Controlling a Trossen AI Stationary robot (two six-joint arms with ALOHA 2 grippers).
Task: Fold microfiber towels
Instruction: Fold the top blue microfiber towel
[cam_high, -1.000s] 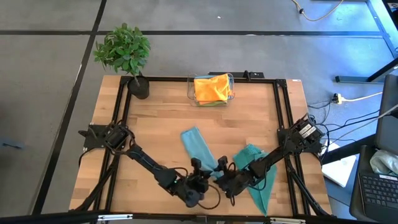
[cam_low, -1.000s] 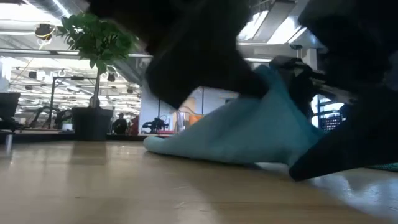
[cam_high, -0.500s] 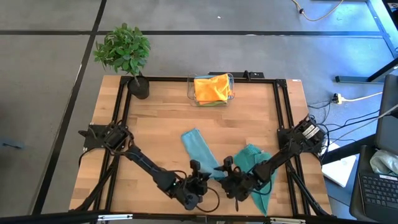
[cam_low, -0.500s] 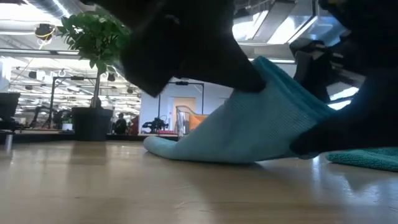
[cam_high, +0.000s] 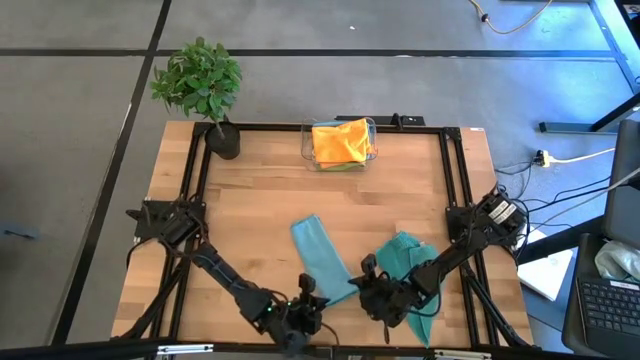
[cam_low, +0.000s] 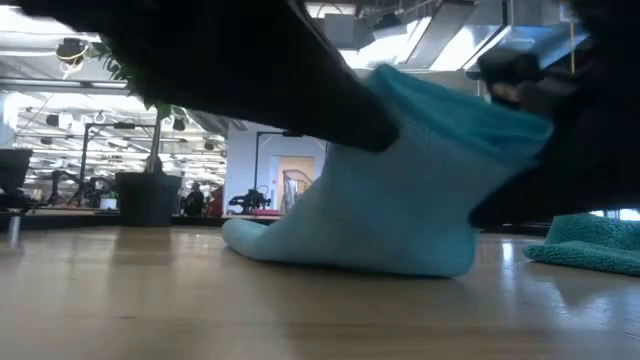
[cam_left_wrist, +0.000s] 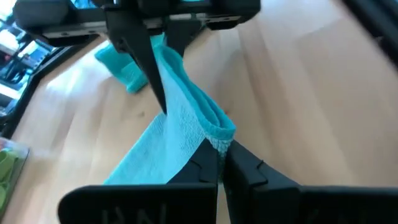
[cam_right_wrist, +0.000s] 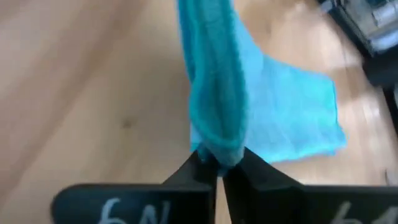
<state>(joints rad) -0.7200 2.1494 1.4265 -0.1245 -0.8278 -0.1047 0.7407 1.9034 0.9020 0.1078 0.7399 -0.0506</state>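
Low at the near edge, both tools (cam_high: 305, 292) (cam_high: 368, 268) clamp the teal towel (cam_high: 322, 254).

place: probably lab/open workshop | cues: ceiling ducts (cam_low: 420, 25), grey floor (cam_high: 80, 150), loose cables (cam_high: 570, 160), laptop (cam_high: 605, 300)

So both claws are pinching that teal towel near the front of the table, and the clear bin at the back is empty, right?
Not quite: the clear bin is not empty. The high view shows an orange towel in it. The rest holds: the left gripper and right gripper are both shut on the teal towel near the table's front edge.
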